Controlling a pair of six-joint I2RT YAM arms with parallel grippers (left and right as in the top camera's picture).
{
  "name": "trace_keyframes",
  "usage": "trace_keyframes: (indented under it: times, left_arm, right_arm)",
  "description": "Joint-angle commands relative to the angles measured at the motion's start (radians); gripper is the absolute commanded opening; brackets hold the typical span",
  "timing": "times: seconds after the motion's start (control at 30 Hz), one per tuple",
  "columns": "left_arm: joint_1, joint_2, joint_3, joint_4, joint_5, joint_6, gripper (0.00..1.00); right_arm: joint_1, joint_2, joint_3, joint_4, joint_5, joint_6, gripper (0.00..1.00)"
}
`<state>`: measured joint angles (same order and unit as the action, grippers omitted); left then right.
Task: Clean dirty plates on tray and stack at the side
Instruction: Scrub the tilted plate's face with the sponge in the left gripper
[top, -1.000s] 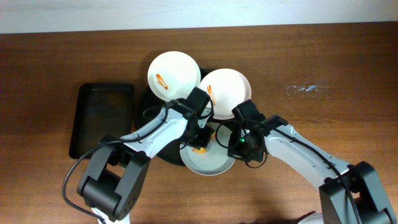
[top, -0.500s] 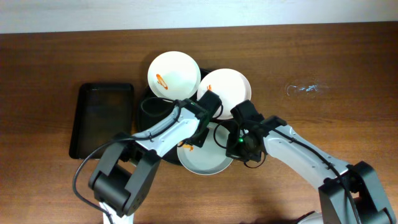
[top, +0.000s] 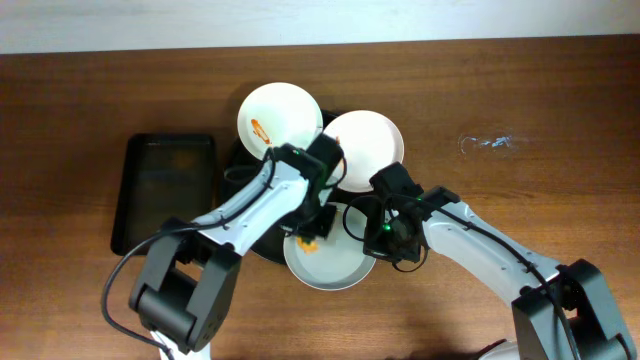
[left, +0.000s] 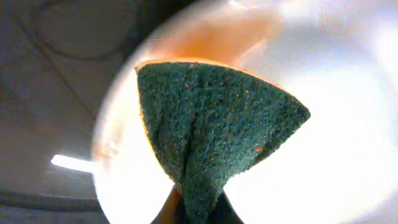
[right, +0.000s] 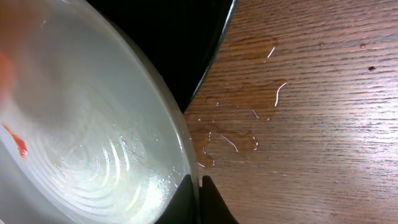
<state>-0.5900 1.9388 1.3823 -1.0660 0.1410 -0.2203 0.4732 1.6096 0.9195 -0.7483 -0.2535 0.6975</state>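
Observation:
Three white dirty plates show in the overhead view. One with an orange smear and a second lie at the back of the round black tray. The third plate hangs over the tray's front rim. My right gripper is shut on that plate's right rim, with the fingers either side of the edge. My left gripper is shut on a folded green sponge, which presses on this plate beside an orange smear. The sponge sits at the plate's upper left.
A rectangular black tray lies left of the round one. Wet streaks mark the wood by the held plate and further right. Bare wood-grain tabletop runs to the right and along the front.
The left gripper has slid the sponge slightly left on the lower plate. That plate has shifted slightly left and toward the front in the right gripper's hold.

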Motion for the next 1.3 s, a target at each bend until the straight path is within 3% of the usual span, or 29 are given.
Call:
trace_keyframes:
  times: [0.0,0.13,0.37,0.6,0.73,0.87,1.27]
  left_arm:
    - [-0.010,-0.023,-0.055,-0.048,0.083,0.022,0.00]
    - [-0.010,-0.023,-0.095,-0.070,0.140,0.066,0.00]
    - [-0.011,-0.023,-0.359,0.315,0.140,0.053,0.00]
    - [0.050,-0.023,-0.358,0.329,0.052,0.053,0.00]
    - [0.055,-0.023,-0.359,0.243,-0.011,0.058,0.00]
    - [0.055,-0.023,-0.359,0.392,-0.090,0.057,0.00]
    - [0.055,-0.023,-0.350,0.535,-0.124,0.057,0.00]
  right_arm:
    - [0.006,0.003,-0.001,-0.004,0.002,-0.009,0.04]
    - [0.006,0.003,-0.001,-0.004,-0.001,-0.009,0.04]
    - [0.005,0.003,0.000,-0.003,-0.031,-0.009,0.04]
    - [0.005,0.003,0.000,-0.004,-0.031,-0.009,0.04]
    - [0.005,0.003,0.000,-0.003,-0.031,-0.009,0.04]
    - [0.005,0.003,0.000,-0.004,-0.031,-0.010,0.04]
    - [0.005,0.003,0.000,-0.003,-0.031,-0.013,0.04]
